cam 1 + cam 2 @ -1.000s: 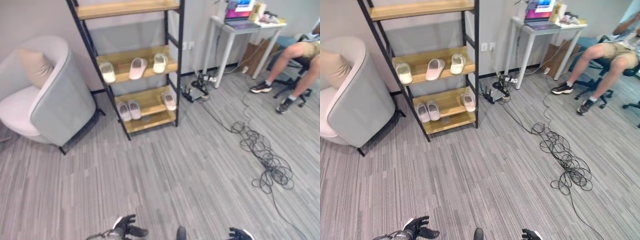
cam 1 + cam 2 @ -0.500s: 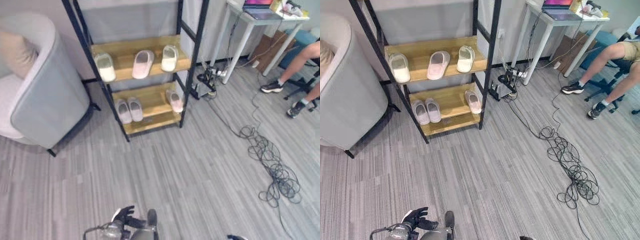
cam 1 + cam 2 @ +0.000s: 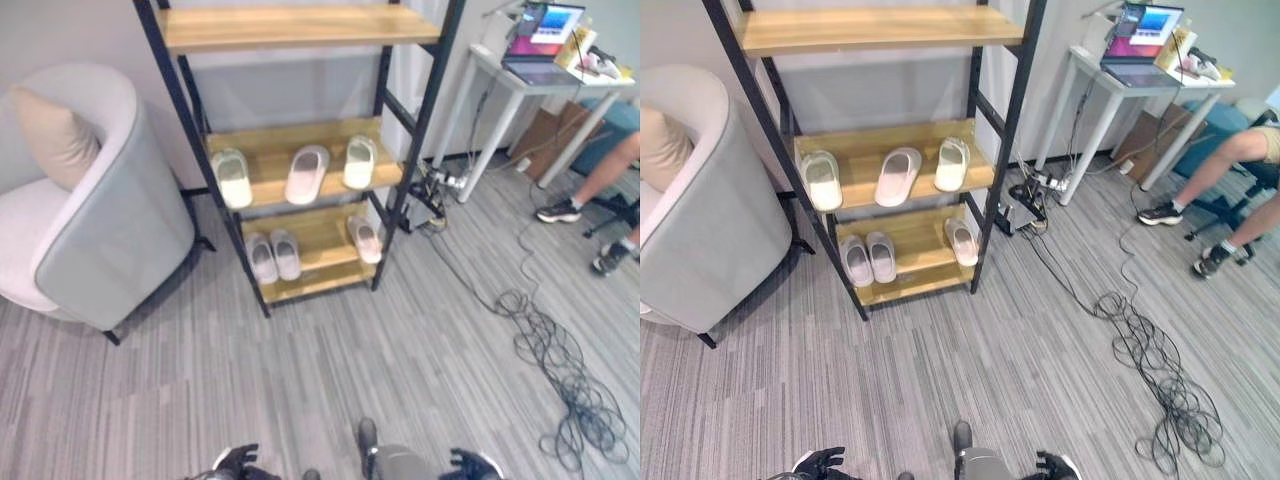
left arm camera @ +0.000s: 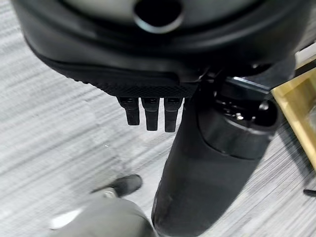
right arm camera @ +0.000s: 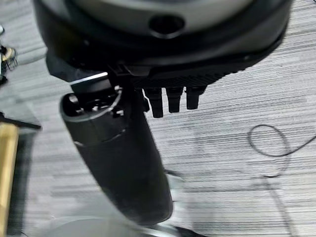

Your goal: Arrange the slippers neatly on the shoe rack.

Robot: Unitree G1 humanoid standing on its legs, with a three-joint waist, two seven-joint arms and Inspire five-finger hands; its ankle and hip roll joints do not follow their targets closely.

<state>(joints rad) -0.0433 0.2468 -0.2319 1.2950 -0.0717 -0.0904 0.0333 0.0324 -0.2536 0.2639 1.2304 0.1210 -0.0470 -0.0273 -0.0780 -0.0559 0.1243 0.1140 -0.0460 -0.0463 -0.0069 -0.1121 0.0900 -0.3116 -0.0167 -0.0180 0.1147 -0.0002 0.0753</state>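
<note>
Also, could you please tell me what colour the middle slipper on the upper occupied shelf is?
Pale pink; the middle slipper shows best in the left eye view.

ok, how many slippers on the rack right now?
6. Middle shelf: green-edged slipper at left, pink slipper in the centre, pale slipper at right. Bottom shelf: a side-by-side pair at left, a single slipper at right. Top shelf holds none.

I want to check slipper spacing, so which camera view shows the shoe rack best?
The left eye view: the shoe rack sits nearer centre, all three shelves visible. The right eye view shows nearly the same. The left wrist view catches a wooden shelf corner.
</note>
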